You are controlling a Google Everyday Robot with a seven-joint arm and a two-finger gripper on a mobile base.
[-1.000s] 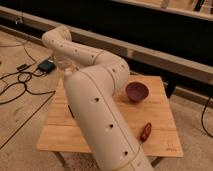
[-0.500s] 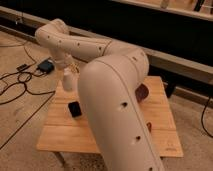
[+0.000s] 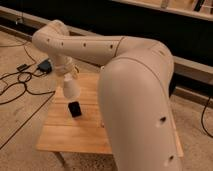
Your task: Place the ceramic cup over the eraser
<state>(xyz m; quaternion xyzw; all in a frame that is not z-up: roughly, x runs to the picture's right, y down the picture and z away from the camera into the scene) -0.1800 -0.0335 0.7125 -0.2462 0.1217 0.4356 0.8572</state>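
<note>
Room: a dark wall point(image 3: 150, 22) is running across the back, and a bare floor point(image 3: 20, 135) is spreading out to the left of the hand.
Desk: a pale wooden desk point(image 3: 65, 137) is standing beneath the hand, carrying the task's things.
Arm: a bulky cream arm point(image 3: 135, 100) is filling the foreground to the right of the hand and bending back over the desk's far left corner.
Hand: the hand point(image 3: 69, 80) is pointing downward over the desk's left part and is gripping the ceramic cup by its narrow upper end; its grip is standing almost shut.
Ceramic cup: the ceramic cup point(image 3: 70, 91) is hanging straight below the hand, its wider end facing down.
Eraser: the eraser point(image 3: 75, 108) is lying on the desk just below the hand and the cup, slightly nearer the camera; whether the cup is touching it cannot be told.
Floor clutter: black cables point(image 3: 15, 85) and a small dark box point(image 3: 45, 65) are lying on the floor to the left of the hand.
</note>
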